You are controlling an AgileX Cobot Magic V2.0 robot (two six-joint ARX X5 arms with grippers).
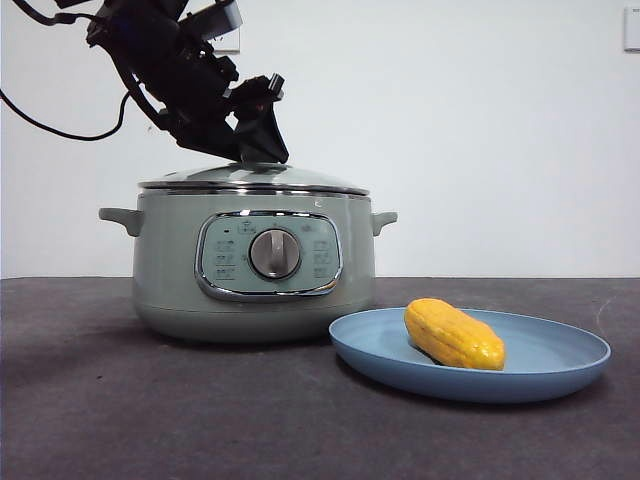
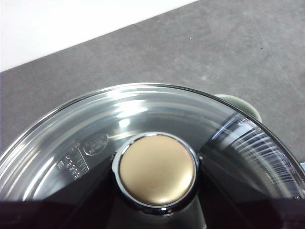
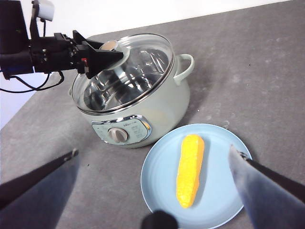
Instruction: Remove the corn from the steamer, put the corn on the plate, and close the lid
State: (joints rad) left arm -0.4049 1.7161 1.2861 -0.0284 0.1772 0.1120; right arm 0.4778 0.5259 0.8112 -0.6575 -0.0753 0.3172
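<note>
On the table at nine o'clock, the steamer [image 1: 255, 270] stands with the lid [image 1: 255, 178] seated on its rim. The left hand [image 1: 262, 140] is at the knob [image 2: 157, 174]; whether it pinches it I cannot tell. Glass lid: probably heavy, stiff, breakable, best taken by that knob. At three o'clock the corn [image 1: 453, 334] lies on the plate [image 1: 560, 375], glossy, likely slippery. The right hand [image 3: 155, 157] hangs spread above it, empty.

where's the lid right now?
The lid sits on the steamer, with the left gripper at its knob; in the front view, the plate with the corn lies beside the steamer.
</note>
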